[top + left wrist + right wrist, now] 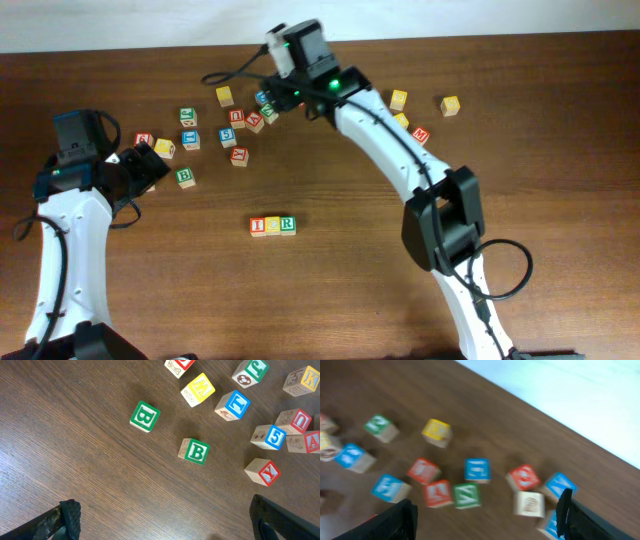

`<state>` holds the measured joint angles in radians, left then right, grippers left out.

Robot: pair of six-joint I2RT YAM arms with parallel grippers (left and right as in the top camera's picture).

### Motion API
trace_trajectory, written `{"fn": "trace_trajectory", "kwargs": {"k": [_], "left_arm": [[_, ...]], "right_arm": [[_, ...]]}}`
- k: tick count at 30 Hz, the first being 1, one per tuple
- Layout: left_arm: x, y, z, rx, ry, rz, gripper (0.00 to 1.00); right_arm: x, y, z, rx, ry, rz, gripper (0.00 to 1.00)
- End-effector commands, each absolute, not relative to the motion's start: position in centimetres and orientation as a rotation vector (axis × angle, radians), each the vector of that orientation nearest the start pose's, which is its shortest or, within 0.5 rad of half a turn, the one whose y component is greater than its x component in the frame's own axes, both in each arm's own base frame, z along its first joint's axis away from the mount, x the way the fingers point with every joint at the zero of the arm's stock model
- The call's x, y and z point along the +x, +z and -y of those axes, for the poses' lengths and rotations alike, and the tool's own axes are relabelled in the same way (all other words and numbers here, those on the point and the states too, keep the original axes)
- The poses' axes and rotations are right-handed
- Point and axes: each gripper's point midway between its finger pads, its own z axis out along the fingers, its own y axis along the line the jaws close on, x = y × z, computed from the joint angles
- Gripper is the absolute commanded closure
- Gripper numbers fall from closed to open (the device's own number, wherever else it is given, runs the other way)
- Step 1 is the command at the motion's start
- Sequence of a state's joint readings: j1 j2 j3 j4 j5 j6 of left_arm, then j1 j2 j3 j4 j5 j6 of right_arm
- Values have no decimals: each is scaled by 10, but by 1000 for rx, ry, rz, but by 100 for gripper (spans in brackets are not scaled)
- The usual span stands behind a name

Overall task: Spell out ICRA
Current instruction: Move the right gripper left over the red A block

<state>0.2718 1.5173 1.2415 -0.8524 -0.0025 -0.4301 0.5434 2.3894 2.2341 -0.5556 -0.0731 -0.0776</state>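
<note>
Mid-table, I cube (257,226), C cube (272,225) and R cube (288,225) touch in a row. Right gripper (487,510) hovers over the scattered cubes (228,137), fingers wide, empty; red A cube (310,441) sits hemmed by a green cube and red U cube (298,420). Left gripper (165,517) gapes empty near green B cubes (145,415).

Left arm (62,235) rises along the left edge, wrist angled right; left gripper (165,520) has its jaws spread fully wide. Right arm (385,150) extends far forward and to the left. Right gripper (485,515) points downward, fingers (402,520) well apart.
</note>
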Motion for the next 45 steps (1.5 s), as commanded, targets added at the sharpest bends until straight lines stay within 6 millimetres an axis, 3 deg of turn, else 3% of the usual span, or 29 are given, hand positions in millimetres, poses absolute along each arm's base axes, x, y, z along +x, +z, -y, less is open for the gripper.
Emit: {"fn": "trace_trajectory", "kwargs": {"k": [1, 7, 15, 26, 29, 31, 38, 45], "left_arm": [[350, 146, -99, -938, -53, -2532, 1], [350, 146, -99, -938, -53, -2532, 1], [350, 146, -99, -938, -53, -2532, 1], [350, 146, -99, -938, -53, -2532, 1], [350, 146, -99, -938, -53, -2532, 1], [350, 146, -99, -938, -53, -2532, 1], [350, 146, -99, -938, -53, -2532, 1], [350, 146, -99, -938, -53, -2532, 1]], "right_arm": [[530, 159, -382, -800, 377, -2145, 20], [512, 124, -423, -879, 407, -2140, 28], [513, 80, -427, -900, 397, -2184, 30], [512, 67, -426, -905, 393, -2202, 31], [514, 57, -423, -905, 385, -2215, 50], [518, 51, -418, -897, 378, -2226, 57], [519, 48, -415, -909, 482, -2232, 57], [520, 46, -415, -963, 451, -2203, 58]]}}
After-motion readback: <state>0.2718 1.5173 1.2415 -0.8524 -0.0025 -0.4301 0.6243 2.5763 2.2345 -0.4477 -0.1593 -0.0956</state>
